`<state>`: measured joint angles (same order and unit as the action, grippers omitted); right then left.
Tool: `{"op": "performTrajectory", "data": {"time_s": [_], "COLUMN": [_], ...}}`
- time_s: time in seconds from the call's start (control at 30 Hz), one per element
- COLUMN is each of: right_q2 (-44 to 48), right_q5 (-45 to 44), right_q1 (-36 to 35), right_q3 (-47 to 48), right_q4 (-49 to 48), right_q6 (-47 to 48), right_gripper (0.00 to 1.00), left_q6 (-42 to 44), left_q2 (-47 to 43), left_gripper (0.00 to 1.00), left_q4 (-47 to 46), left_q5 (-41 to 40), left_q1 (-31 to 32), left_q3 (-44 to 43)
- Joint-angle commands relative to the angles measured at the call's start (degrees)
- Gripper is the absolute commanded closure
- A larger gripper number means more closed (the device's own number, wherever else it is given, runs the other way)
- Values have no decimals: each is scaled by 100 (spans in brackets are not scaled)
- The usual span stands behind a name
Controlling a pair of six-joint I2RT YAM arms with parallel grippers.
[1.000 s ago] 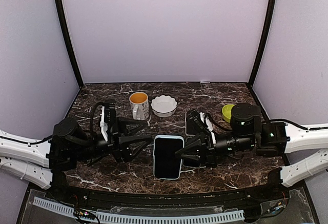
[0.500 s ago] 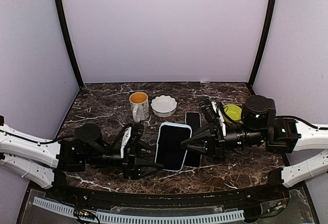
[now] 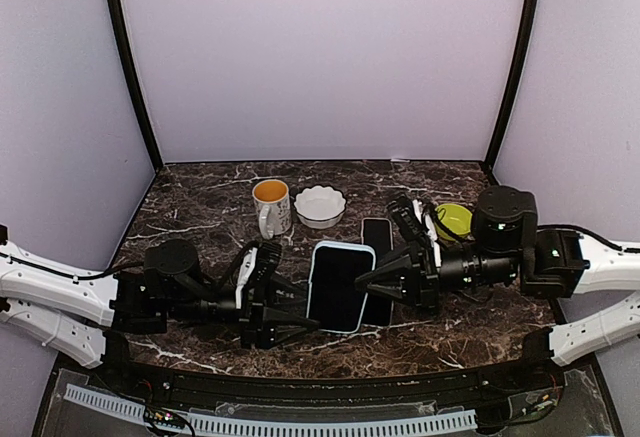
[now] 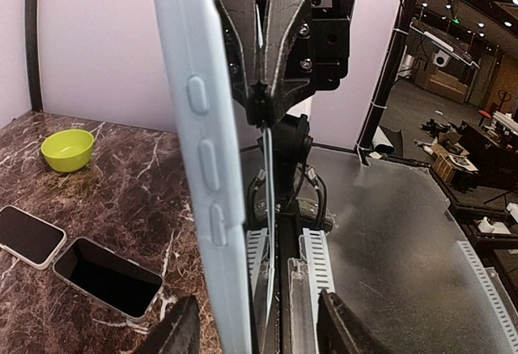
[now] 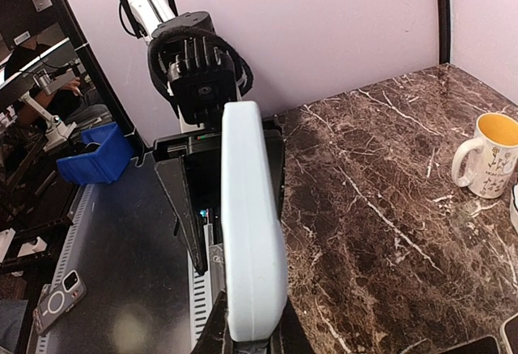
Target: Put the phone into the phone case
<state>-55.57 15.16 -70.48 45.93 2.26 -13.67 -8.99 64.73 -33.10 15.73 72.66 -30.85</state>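
Reaching high and level from both sides; clamping the phone case (image 3: 337, 285) with the right pincer (image 3: 362, 282), straddling its other edge with the parted left pincer (image 3: 300, 309).

No text, brand, number or sign can be read anywhere in these views. The mug (image 5: 488, 168) at the far left bears dark marks, too small to make out as letters.

On the table (image 3: 190, 207) a mug (image 3: 271, 205) stands just left of a bowl (image 3: 320, 206) at the back, a second bowl (image 3: 452, 219) far right, and the case (image 3: 335, 286) (held off the surface) front-centre with a phone (image 3: 376, 235) flat beside it.
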Motion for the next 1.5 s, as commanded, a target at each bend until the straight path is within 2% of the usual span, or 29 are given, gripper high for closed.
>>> {"op": "performTrajectory", "data": {"time_s": [0.0, 0.1, 0.17, 0.23, 0.27, 0.33, 0.67, 0.73, 0.77, 0.87, 0.93, 1.0, 1.03, 1.1, 1.2, 1.23, 1.27, 1.3, 1.33, 1.4, 1.43, 1.47], "right_q2": [218, 238, 248, 252, 249, 254, 285, 290, 299, 289, 276, 272, 277, 289, 316, 315, 311, 304, 291, 222, 150, 59], "right_q5": [74, 98, 121, 111, 110, 104, 65, 69, 68, 60, 67, 62, 59, 51, -13, -84, -158, -264, -395, -697, -775, -744], "right_q1": [8, 16, 13, 15, 15, 13, 16, 17, 17, 16, 17, 17, 17, 17, 15, 16, 12, 16, 21, 72, 173, 289], "right_q3": [302, 294, 277, 269, 270, 269, 289, 306, 315, 329, 337, 337, 331, 324, 311, 311, 311, 311, 304, 302, 302, 317], "right_q4": [-604, -660, -705, -717, -716, -705, -646, -633, -623, -604, -591, -587, -587, -588, -553, -518, -465, -400, -301, -13, 155, 384], "right_q6": [99, 114, 127, 128, 132, 127, 166, 187, 193, 216, 211, 202, 202, 199, 197, 201, 199, 189, 178, 24, -116, -288], "right_gripper": [100, 100, 100, 100, 100, 100, 100, 100, 100, 100, 100, 100, 100, 100, 100, 100, 100, 100, 100, 100, 100, 100], "left_q6": [95, 103, 77, 67, 66, 65, 110, 146, 167, 235, 229, 226, 229, 233, 218, 200, 185, 178, 178, 202, 200, 185], "left_q2": [33, 110, 153, 162, 158, 135, -21, 2, 8, 71, 96, 103, 102, 90, 24, 5, -41, -104, -142, -280, -350, -379], "left_gripper": [49, 53, 64, 77, 88, 99, 100, 87, 76, 68, 69, 77, 89, 99, 100, 98, 80, 69, 49, 29, 24, 17], "left_q4": [-67, -86, -83, -98, -104, -111, -128, -72, -9, 148, 150, 128, 128, 116, 47, 39, 40, 41, 74, 278, 392, 702], "left_q5": [71, 68, 101, 114, 102, 56, -21, -49, -71, -107, -93, -89, -101, -126, -142, -196, -247, -364, -446, -969, -1205, -1790], "left_q1": [27, 26, 24, 28, 28, 24, 22, 28, 28, 29, 29, 24, 26, 28, 29, 29, 26, 28, 24, 20, 20, 20], "left_q3": [-65, -87, -114, -129, -127, -123, -31, -34, -39, -89, -96, -96, -92, -80, -33, -6, 6, 37, 64, 50, 25, -79]}}
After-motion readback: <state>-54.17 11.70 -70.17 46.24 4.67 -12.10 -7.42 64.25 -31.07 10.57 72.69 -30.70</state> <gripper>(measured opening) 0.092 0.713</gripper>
